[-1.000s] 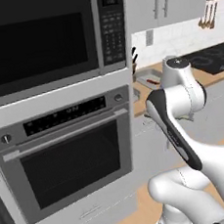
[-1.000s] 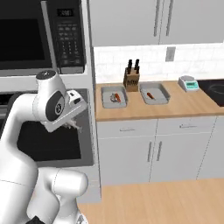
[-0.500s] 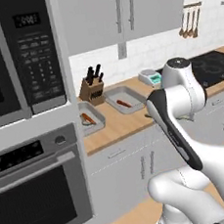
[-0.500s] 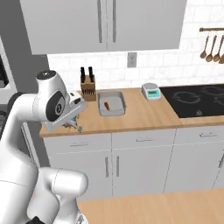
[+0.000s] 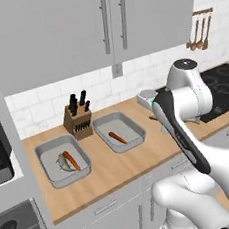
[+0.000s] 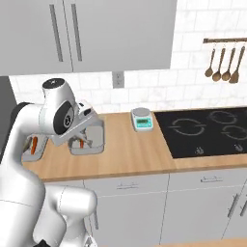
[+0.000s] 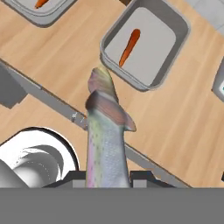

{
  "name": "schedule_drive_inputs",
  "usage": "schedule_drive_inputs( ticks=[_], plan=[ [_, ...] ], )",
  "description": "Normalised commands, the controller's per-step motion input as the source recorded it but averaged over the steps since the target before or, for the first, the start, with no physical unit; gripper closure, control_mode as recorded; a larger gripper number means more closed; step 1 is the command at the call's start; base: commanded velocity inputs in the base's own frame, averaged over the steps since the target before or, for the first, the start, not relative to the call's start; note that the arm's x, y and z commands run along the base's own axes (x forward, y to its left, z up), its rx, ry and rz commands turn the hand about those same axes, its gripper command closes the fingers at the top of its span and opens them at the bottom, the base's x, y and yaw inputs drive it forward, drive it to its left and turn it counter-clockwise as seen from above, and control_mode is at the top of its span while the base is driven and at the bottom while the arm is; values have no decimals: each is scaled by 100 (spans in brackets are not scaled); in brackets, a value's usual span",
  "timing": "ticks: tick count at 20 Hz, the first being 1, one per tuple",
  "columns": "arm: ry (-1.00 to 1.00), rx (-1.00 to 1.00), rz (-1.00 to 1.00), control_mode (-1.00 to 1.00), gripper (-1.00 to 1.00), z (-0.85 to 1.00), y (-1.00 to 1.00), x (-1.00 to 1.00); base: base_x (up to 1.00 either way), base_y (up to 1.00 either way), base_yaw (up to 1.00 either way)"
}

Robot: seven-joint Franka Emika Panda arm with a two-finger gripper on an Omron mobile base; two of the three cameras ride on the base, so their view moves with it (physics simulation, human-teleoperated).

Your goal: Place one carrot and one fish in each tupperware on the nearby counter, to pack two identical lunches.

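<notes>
My gripper (image 7: 108, 177) is shut on a speckled fish (image 7: 105, 140), which points up the hand view toward a grey tupperware (image 7: 175, 26) holding one carrot (image 7: 129, 46). The fish hangs above the front edge of the wooden counter (image 7: 57, 52). In the left base view this tupperware (image 5: 133, 127) with its carrot (image 5: 117, 137) sits right of the knife block. The other tupperware (image 5: 50, 176), left of it, holds a carrot (image 5: 70, 160) and a pale fish (image 5: 61, 163). My arm partly covers the near tupperware (image 6: 96, 140) in the right base view.
A knife block (image 5: 78, 119) stands behind the two trays against the tiled wall. A small scale (image 6: 143, 119) sits right of them, then the black stovetop (image 6: 212, 130). Wooden utensils (image 6: 222, 58) hang on the wall. Grey cabinets hang overhead.
Both base views have slid right from the oven and microwave to the counter and stovetop, so the base has driven. The arm's pose looks unchanged.
</notes>
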Motion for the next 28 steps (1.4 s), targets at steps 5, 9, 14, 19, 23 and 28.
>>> schedule_drive_inputs(
  ticks=[5, 9, 14, 19, 23, 28],
  plan=[
    [0, 0, 0, 100, 100, 0, 0, 0, 96, 20, 13],
    [0, 0, 2, -100, 100, -64, 4, 29, 0, 0, 0],
    [-16, 12, -17, -100, 100, -86, 13, 33, 0, 0, 0],
    [-2, 37, -23, -100, 100, -38, 30, 80, 0, 0, 0],
    [5, 11, -18, -100, 100, -2, 17, 60, 0, 0, 0],
    [13, 0, -12, -100, 100, -1, 2, 58, 0, 0, 0]
  ],
)
